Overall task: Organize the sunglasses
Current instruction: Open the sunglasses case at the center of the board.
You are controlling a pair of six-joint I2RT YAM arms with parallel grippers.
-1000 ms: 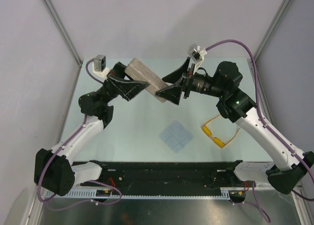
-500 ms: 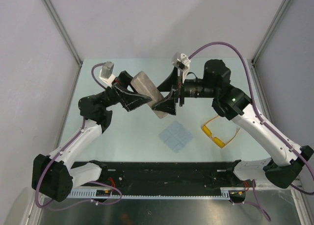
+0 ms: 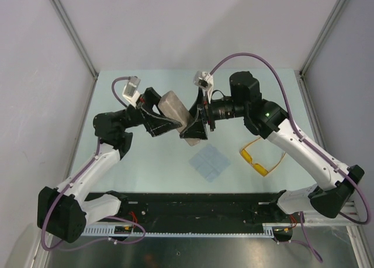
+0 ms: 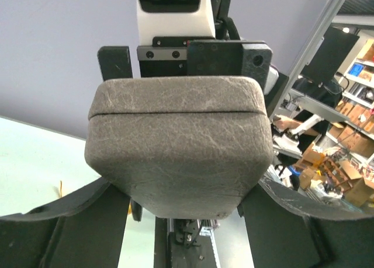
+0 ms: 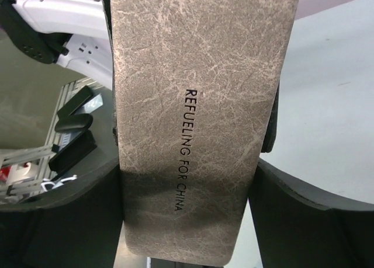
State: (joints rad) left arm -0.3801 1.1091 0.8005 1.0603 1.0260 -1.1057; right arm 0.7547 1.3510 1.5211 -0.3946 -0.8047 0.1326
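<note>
Grey-beige case point(image 3: 173, 107) was held in the air between both pincers, while the sunglasses point(image 3: 261, 157) lay on the table point(image 3: 146, 163).

From the top view, the left gripper point(image 3: 163, 119) was clamped on one end of the case and the right gripper point(image 3: 196, 125) on the other end, above the far middle of the table. The yellow sunglasses rested on the right side, under the right arm, and a pale blue cloth point(image 3: 209, 162) lay near them to the left, not touching. In the left wrist view, the case end filled the space between the two fingers point(image 4: 70, 215). In the right wrist view, the case ran lengthwise between the fingers point(image 5: 304, 215), which lay against both of its long sides; the sunglasses were not seen there.
</note>
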